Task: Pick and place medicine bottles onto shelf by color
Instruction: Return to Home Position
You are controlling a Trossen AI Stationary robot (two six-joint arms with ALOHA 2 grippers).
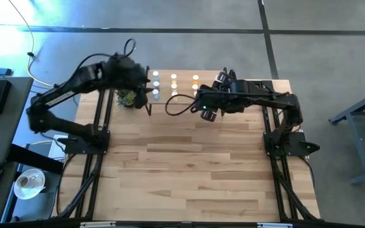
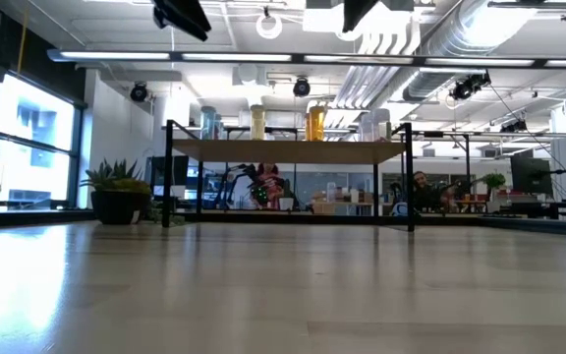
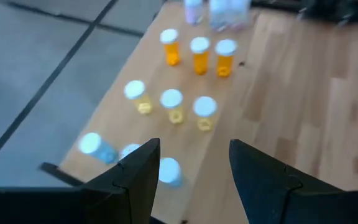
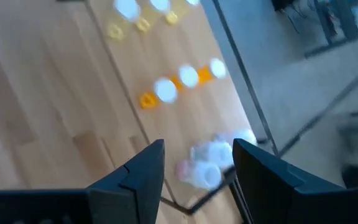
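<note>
The shelf [image 2: 288,150] carries the bottles [image 3: 200,55], grouped by colour. Left gripper [image 3: 194,152] hangs above its blue end, right gripper [image 4: 197,152] above its white end, both spread and empty. Best rise straight off the shelf before drawing back, sparing the bottles.

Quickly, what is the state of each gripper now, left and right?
Left gripper: open, holding nothing, above the shelf.
Right gripper: open, holding nothing, above the shelf too.
</note>
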